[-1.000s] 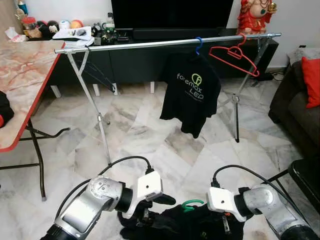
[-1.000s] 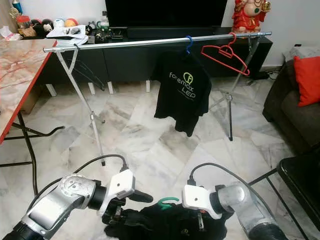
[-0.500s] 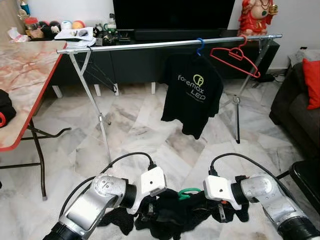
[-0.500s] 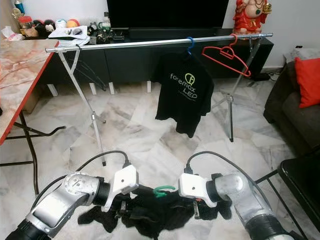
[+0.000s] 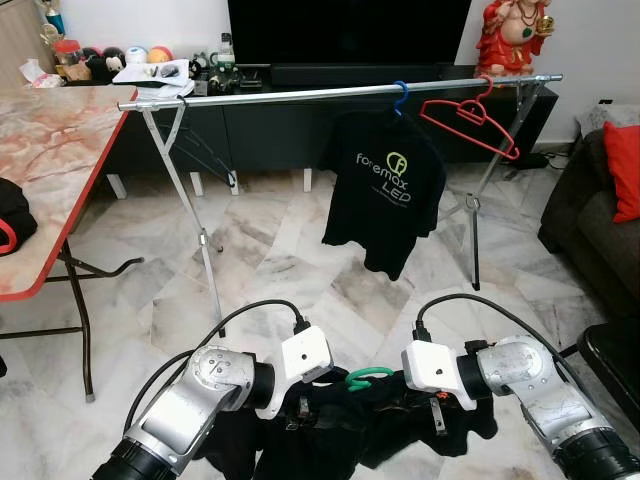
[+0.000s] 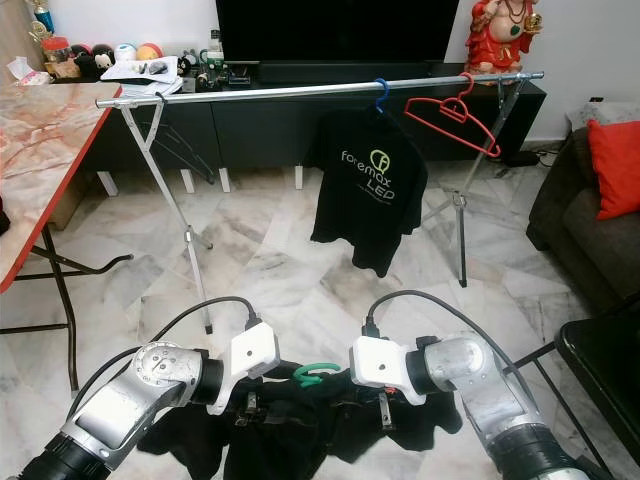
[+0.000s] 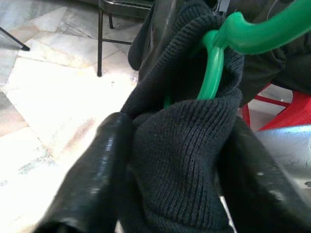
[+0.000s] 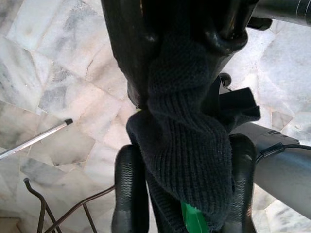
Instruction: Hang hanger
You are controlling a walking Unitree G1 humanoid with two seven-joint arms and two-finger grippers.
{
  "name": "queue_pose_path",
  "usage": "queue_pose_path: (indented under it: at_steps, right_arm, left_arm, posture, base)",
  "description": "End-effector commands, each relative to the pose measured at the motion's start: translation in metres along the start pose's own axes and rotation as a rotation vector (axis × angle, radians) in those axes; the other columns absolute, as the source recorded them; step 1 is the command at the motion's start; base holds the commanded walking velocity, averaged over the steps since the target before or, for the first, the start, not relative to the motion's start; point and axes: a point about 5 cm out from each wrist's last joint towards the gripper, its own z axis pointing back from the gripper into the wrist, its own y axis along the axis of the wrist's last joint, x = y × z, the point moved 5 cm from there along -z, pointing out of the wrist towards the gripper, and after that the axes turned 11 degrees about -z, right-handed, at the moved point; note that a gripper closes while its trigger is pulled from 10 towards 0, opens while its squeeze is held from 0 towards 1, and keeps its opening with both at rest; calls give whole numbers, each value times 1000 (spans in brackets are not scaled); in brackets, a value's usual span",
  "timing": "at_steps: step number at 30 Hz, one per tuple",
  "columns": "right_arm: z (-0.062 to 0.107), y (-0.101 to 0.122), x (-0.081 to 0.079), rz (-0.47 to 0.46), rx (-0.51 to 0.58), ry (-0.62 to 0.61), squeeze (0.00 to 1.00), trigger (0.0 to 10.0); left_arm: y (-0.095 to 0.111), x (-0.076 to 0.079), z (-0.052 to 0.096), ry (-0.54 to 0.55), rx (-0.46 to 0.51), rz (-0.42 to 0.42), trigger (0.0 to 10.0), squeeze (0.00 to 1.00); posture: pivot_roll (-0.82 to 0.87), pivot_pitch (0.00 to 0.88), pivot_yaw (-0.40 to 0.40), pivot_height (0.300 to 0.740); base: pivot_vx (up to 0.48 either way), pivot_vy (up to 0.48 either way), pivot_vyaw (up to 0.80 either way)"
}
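Both tools (image 7: pixel 175 160) (image 8: pixel 187 184) low, clamped on black garment (image 5: pixel 330 440).

**Count of things in view**

Four hangers: one green (image 5: pixel 368 378), one blue (image 5: pixel 398 92), one red (image 5: pixel 470 118), one black. Two black garments: a printed T-shirt (image 5: pixel 384 195) and a dark knit (image 5: pixel 340 430). One long metal rail (image 5: pixel 300 93). Two black-fingered grippers: left (image 7: pixel 165 179), right (image 8: pixel 187 184).

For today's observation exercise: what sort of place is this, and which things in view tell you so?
Most likely a home living room used for drying laundry: a large television on a low black cabinet, a dark sofa with a red cushion, and a metal clothes rail on the marble floor.
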Motion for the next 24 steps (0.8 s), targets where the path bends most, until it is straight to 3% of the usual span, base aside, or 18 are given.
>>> queue_pose_path:
  at_steps: [1,24]
  right_arm:
    - [5,16,4,33,65,-26,0,0]
    - [6,22,11,18,90,-74,0,0]
  left_arm:
    - [-2,1,-1,-5,-11,-4,0,0]
    - [-2,6,-1,-50,-13,5,0,0]
  posture:
    - [-44,56,-20,740]
    - [-41,81,-14,740]
  base:
    - [0,0,0]
    - [0,0,0]
